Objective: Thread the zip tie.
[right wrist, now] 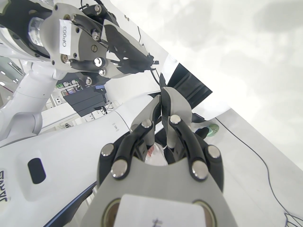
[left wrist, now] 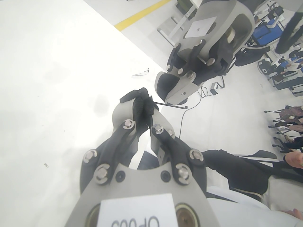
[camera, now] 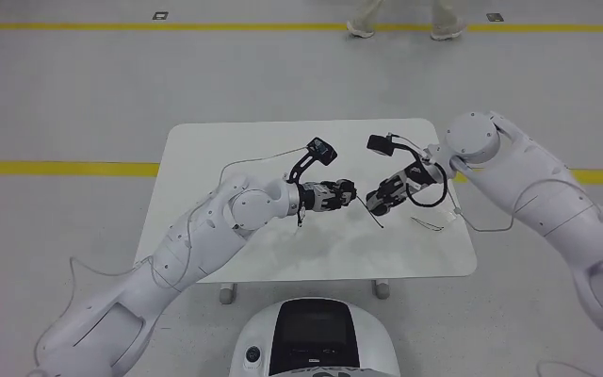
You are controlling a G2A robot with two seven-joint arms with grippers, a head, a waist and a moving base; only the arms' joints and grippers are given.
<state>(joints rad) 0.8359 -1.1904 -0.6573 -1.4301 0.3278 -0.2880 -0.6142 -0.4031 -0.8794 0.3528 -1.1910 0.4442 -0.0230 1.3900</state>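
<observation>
A thin black zip tie (camera: 369, 209) hangs in the air between my two grippers, above the middle right of the white table (camera: 245, 160). My left gripper (camera: 347, 192) is shut on one end of it; in the left wrist view the fingertips (left wrist: 142, 96) pinch the tie's end and the strap (left wrist: 171, 105) runs out sideways. My right gripper (camera: 381, 200) faces the left one, a short gap away, and is shut on the strap's other part (right wrist: 155, 73). In the right wrist view its fingers (right wrist: 169, 96) are pressed together, with the left gripper (right wrist: 150, 61) just beyond.
A second thin tie (camera: 429, 224) lies flat on the table close to the right gripper, also visible from the left wrist as a small loop (left wrist: 140, 73). The table's right edge (camera: 466, 226) is some way from both grippers. A thin cable (right wrist: 255, 152) runs across the floor.
</observation>
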